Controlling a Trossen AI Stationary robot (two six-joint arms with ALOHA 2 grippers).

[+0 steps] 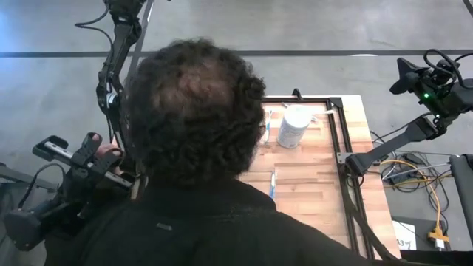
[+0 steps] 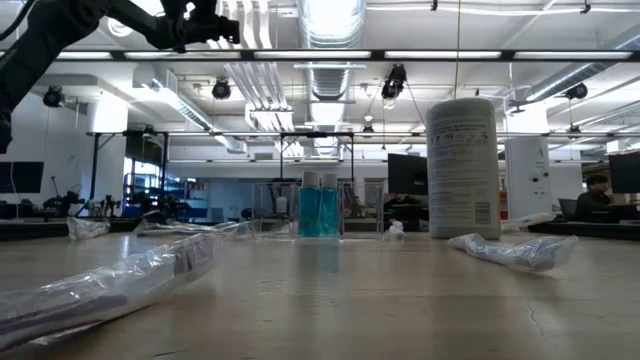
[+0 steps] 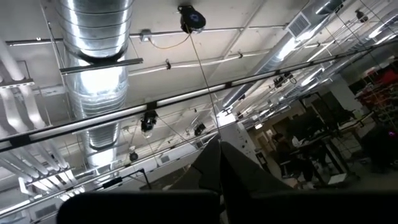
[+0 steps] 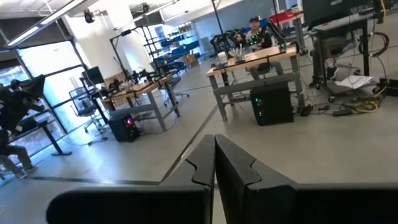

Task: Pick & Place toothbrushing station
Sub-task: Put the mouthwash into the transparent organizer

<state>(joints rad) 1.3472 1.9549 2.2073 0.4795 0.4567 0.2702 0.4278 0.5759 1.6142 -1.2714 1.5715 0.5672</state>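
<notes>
Clear holder standing mid-surface, carrying two teal tubes upright; white canister sitting nearby, contents unseen. Left pincer and right pincer both hanging clenched, empty, off the surface.

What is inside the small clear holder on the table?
In the low view the clear holder holds two teal tubes with white caps, standing upright side by side. From above, a person's head covers that part of the table, so nothing more can be checked.
</notes>
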